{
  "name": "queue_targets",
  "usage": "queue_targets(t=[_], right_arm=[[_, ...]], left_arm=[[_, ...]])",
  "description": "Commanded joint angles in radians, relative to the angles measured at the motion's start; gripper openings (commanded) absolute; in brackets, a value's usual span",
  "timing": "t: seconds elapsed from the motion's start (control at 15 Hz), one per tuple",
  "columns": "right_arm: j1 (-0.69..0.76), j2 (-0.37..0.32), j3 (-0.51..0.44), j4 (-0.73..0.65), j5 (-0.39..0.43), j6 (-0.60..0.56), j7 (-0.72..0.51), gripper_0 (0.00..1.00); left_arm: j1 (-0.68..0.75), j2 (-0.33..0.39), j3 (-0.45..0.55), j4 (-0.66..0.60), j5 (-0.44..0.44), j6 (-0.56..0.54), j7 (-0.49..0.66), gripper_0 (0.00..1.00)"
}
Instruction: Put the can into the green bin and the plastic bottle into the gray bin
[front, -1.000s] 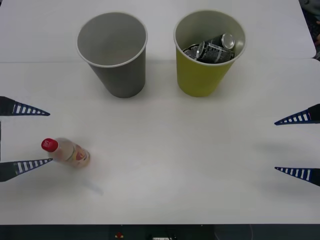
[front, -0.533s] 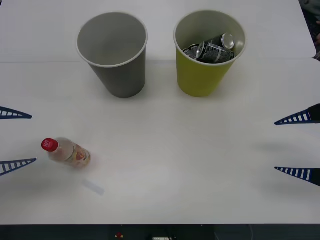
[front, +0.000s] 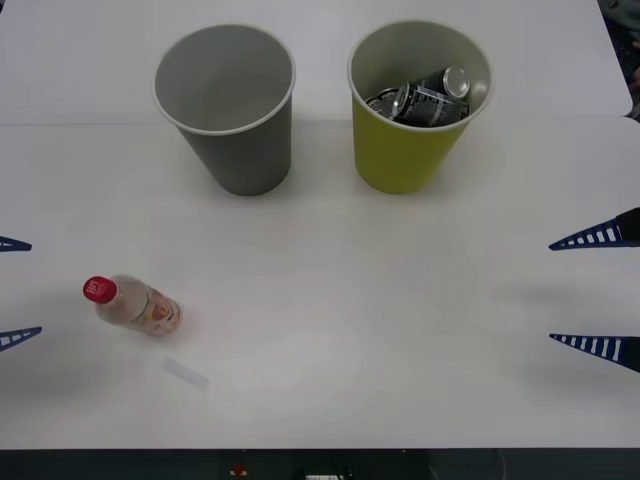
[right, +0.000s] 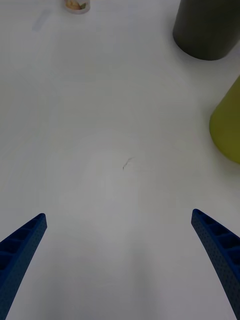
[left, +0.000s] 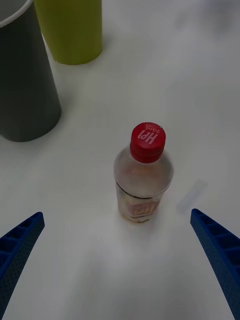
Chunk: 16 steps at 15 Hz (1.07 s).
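Can, dark aluminium, crumpled (front: 425, 97), lies inside yellow-green tapered bin (front: 405, 150) at 1 o'clock; half done, we judge.

Small clear red-capped plastic bottle (front: 133, 304) stands on white counter (front: 350, 330) at 8 o'clock, well apart from empty gray tapered bin (front: 240, 150) at 11.

Left pincer (front: 10, 290) spread wide beside bottle, we reckon for grasp.

Right pincer (front: 595, 292) apart, idle at 3 o'clock.

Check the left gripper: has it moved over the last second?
Yes. The left gripper, open, has backed away from the standing plastic bottle toward the table's left edge.

a lab-like test bench, going by the bare white table (front: 330, 330) with staged items.
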Motion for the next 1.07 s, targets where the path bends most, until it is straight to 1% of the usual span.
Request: queue_targets(t=[0.07,0.2,0.53,0.67,0.87,1.0,1.07], right_arm=[[0.000,0.000,0.000,0.000,0.000,0.000,0.000,1.00],[0.000,0.000,0.000,0.000,0.000,0.000,0.000,1.00],[0.000,0.000,0.000,0.000,0.000,0.000,0.000,1.00],[0.000,0.000,0.000,0.000,0.000,0.000,0.000,1.00],[0.000,0.000,0.000,0.000,0.000,0.000,0.000,1.00],[0.000,0.000,0.000,0.000,0.000,0.000,0.000,1.00],[0.000,0.000,0.000,0.000,0.000,0.000,0.000,1.00]], left_arm=[[-0.025,0.000,-0.083,0.089,0.068,0.000,-0.074,1.00],[-0.033,0.000,-0.133,0.151,0.119,-0.003,-0.122,1.00],[-0.107,-0.003,-0.297,0.326,0.266,-0.013,-0.275,1.00],[-0.136,-0.003,-0.388,0.379,0.355,-0.013,-0.338,1.00],[-0.168,-0.005,-0.491,0.438,0.456,-0.013,-0.424,1.00],[-0.191,-0.019,-0.549,0.468,0.513,-0.013,-0.464,1.00],[-0.202,-0.026,-0.570,0.482,0.527,-0.014,-0.467,1.00]])
